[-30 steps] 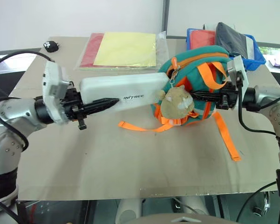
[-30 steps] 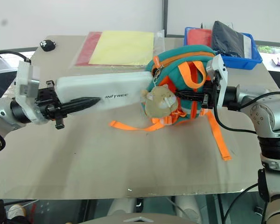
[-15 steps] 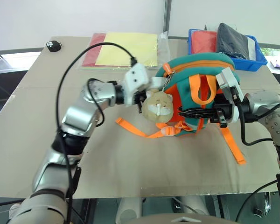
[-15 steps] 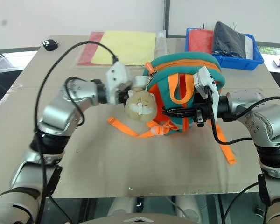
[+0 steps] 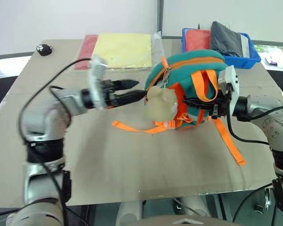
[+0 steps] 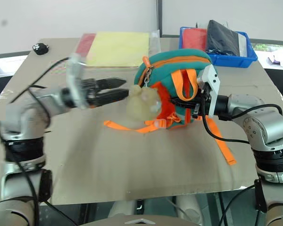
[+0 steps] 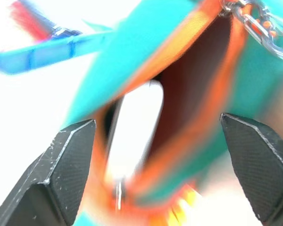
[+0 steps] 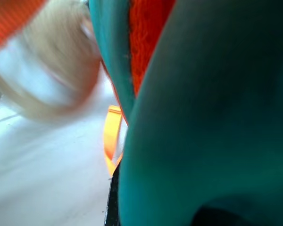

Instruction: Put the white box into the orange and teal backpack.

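The orange and teal backpack (image 5: 191, 89) stands on the bench (image 5: 132, 165), propped up with its zip opening turned toward the left hand (image 5: 132, 89). In the left wrist view the white box (image 7: 134, 127) sits inside that opening, a pale slab between the orange-lined lips of the bag; the view is blurred, so I judge it mostly in rather than fully seated. The left hand hangs just outside the mouth of the backpack with its two black fingers (image 5: 127, 84) spread apart and nothing between them. The right hand (image 5: 198, 103) is on the far side of the backpack from the left hand, its fingers together against the bag's front among the orange straps (image 5: 205, 84); it appears to pinch fabric or webbing there, though the grip itself is hidden.

The main risk is the box sliding back out. The mouth gapes sideways toward the left hand, and nothing closes it, so if the right hand lets the backpack tip or sag toward that side, the smooth case could slip onto the bench. A second risk is snagging: the plush toy (image 5: 161, 103) dangles just beside the opening, close to the spread fingers, and the zip chain (image 7: 254, 26) hangs at the mouth. Either could catch a finger and drag the bag over. The loose strap (image 5: 141, 128) trailing on the bench below the backpack could tangle too.
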You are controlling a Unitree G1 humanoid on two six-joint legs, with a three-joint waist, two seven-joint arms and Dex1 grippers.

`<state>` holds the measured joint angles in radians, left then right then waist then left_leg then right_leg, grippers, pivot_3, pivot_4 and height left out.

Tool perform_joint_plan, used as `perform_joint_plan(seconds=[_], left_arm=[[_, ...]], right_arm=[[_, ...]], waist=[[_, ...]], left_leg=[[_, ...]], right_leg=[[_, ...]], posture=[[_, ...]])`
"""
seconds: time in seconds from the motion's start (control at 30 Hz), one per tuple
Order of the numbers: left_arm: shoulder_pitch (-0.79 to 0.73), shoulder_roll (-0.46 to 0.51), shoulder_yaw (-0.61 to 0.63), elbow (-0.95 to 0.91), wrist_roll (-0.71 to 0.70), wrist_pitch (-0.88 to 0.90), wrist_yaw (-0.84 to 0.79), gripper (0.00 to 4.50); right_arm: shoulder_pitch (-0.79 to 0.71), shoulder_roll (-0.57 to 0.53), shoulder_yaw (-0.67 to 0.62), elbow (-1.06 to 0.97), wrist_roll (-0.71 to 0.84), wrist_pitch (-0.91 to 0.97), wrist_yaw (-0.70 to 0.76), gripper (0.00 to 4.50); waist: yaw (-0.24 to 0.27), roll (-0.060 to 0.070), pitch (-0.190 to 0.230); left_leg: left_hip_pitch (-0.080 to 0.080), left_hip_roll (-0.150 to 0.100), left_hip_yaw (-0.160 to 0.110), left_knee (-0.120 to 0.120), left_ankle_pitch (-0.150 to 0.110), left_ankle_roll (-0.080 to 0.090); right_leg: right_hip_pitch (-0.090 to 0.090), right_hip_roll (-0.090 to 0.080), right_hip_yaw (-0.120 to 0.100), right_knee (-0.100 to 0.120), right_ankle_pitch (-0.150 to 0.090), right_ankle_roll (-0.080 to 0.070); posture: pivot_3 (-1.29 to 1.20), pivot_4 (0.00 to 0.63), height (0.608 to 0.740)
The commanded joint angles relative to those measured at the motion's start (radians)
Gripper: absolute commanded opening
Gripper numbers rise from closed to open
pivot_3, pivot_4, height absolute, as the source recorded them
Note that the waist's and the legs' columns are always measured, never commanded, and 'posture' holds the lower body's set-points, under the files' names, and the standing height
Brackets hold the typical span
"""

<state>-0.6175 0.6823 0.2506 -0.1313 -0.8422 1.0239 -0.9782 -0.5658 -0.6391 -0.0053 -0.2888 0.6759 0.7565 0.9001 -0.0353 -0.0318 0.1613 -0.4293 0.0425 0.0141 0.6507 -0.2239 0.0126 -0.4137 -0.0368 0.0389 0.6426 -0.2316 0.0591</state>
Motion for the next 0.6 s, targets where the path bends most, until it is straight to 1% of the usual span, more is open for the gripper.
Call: perform_joint_plan(seconds=[0.03, 0.1, 0.17, 0.27, 0.33, 0.4, 0.47, 0.53, 0.57, 0.6], left_arm=[[0.067, 0.015, 0.126, -0.103, -0.222, 0.162, 0.061, 4.41], [0.085, -0.056, 0.152, -0.133, -0.341, 0.221, 0.197, 4.41], [0.102, -0.147, 0.128, -0.164, -0.443, 0.261, 0.340, 4.41], [0.102, -0.310, 0.050, -0.189, -0.437, 0.230, 0.540, 4.41], [0.094, -0.360, 0.017, -0.197, -0.453, 0.218, 0.587, 4.41], [0.076, -0.395, -0.012, -0.181, -0.417, 0.192, 0.626, 4.41], [0.054, -0.416, -0.028, -0.153, -0.391, 0.161, 0.646, 3.87], [0.041, -0.394, -0.036, -0.156, -0.390, 0.150, 0.617, 3.12], [0.036, -0.385, -0.035, -0.156, -0.393, 0.147, 0.610, 2.60], [0.031, -0.358, -0.020, -0.156, -0.402, 0.147, 0.589, 2.19]], right_arm=[[-0.012, 0.018, -0.019, -0.023, 0.008, -0.017, -0.019, 0.00], [-0.010, 0.032, -0.017, -0.027, 0.009, -0.016, -0.028, 0.00], [-0.006, 0.047, -0.014, -0.040, 0.014, -0.012, -0.042, 0.00], [0.007, 0.055, -0.006, -0.062, 0.010, -0.005, -0.053, 0.00], [0.017, 0.051, -0.006, -0.070, 0.006, -0.006, -0.055, 0.00], [0.027, 0.052, -0.010, -0.081, 0.009, -0.002, -0.067, 0.00], [0.035, 0.055, -0.016, -0.092, 0.011, 0.002, -0.085, 0.00], [0.042, 0.059, -0.029, -0.100, 0.014, 0.004, -0.111, 0.00], [0.045, 0.061, -0.036, -0.103, 0.016, 0.005, -0.123, 0.00], [0.047, 0.071, -0.062, -0.102, 0.030, 0.008, -0.147, 0.00]], waist=[[0.010, 0.000, 0.000], [0.024, -0.001, 0.000], [0.032, -0.001, 0.000], [0.035, -0.001, 0.000], [0.033, -0.002, 0.000], [0.028, -0.002, 0.000], [0.024, -0.002, 0.000], [0.021, -0.002, 0.000], [0.022, -0.002, 0.000], [0.022, -0.002, 0.000]], left_leg=[[0.000, -0.001, 0.000, 0.001, 0.000, 0.000], [0.000, -0.003, 0.001, 0.002, 0.000, 0.000], [0.000, -0.003, 0.000, 0.003, 0.000, 0.000], [0.000, -0.005, 0.000, 0.004, 0.000, 0.000], [0.000, -0.005, -0.001, 0.004, 0.000, 0.000], [0.001, -0.005, -0.001, 0.004, 0.000, 0.000], [0.002, -0.005, -0.001, 0.003, 0.000, 0.000], [0.002, -0.004, 0.000, 0.002, 0.000, 0.000], [0.002, -0.004, 0.000, 0.002, 0.000, 0.000], [0.002, -0.004, 0.000, 0.002, 0.000, 0.000]], right_leg=[[0.001, -0.002, -0.001, 0.000, 0.000, 0.000], [0.001, -0.004, 0.000, -0.001, 0.000, 0.001], [0.002, -0.005, 0.000, 0.000, 0.001, 0.002], [0.003, -0.006, 0.000, 0.000, 0.002, 0.003], [0.003, -0.005, 0.000, 0.000, 0.002, 0.002], [0.003, -0.004, 0.000, 0.001, 0.002, 0.002], [0.003, -0.003, 0.001, 0.001, 0.002, 0.002], [0.003, -0.003, 0.002, 0.001, 0.002, 0.002], [0.003, -0.002, 0.002, 0.001, 0.002, 0.002], [0.003, -0.002, 0.002, 0.001, 0.002, 0.002]], posture=[[0.00, 0.150, 0.740], [0.00, 0.150, 0.740], [0.00, 0.150, 0.740], [0.00, 0.150, 0.740], [0.00, 0.150, 0.740], [0.00, 0.150, 0.740], [0.00, 0.150, 0.740], [0.00, 0.150, 0.740], [0.00, 0.150, 0.740], [0.00, 0.150, 0.740]])
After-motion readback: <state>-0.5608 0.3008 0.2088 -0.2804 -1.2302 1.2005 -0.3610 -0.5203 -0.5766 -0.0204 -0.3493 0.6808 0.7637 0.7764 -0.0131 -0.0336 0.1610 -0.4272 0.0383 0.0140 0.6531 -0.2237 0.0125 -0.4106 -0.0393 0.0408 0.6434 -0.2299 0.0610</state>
